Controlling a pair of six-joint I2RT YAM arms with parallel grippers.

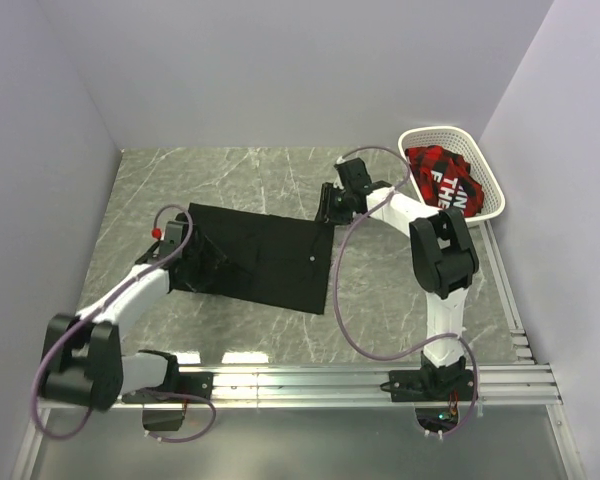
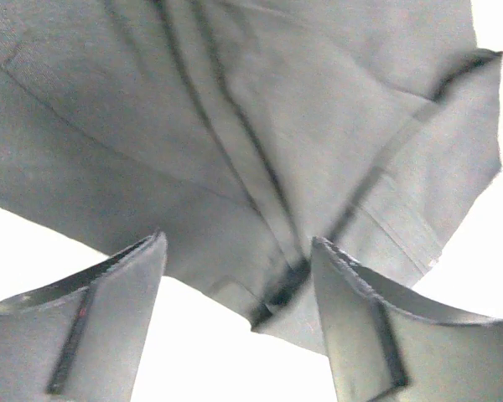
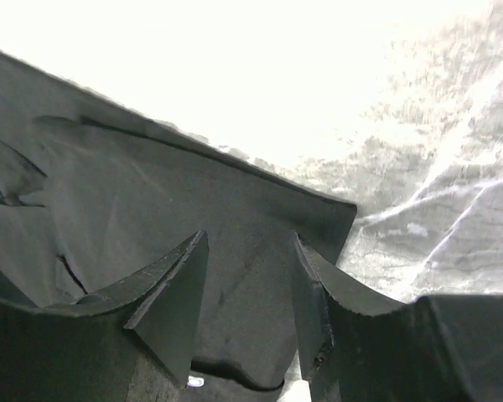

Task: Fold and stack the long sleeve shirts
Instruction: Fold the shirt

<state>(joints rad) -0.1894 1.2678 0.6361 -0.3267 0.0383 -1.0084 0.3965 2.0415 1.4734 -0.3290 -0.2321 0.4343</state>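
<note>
One black long sleeve shirt (image 1: 265,255) lies flat on the table as a rough rectangle, a small white button showing on it. My left gripper (image 1: 193,264) is low at its left edge. In the left wrist view the left gripper (image 2: 237,251) is open, and a folded seam of the shirt (image 2: 235,126) reaches just between the fingertips. My right gripper (image 1: 326,212) sits at the shirt's far right corner. Seen from the right wrist, the right gripper (image 3: 249,239) is open with the shirt (image 3: 109,193) lying flat under and between its fingers.
A white basket (image 1: 450,133) stands at the back right with a red and black plaid garment (image 1: 438,172) inside. Grey walls close in the marble table (image 1: 230,170) on the left, back and right. An aluminium rail (image 1: 360,380) runs along the near edge.
</note>
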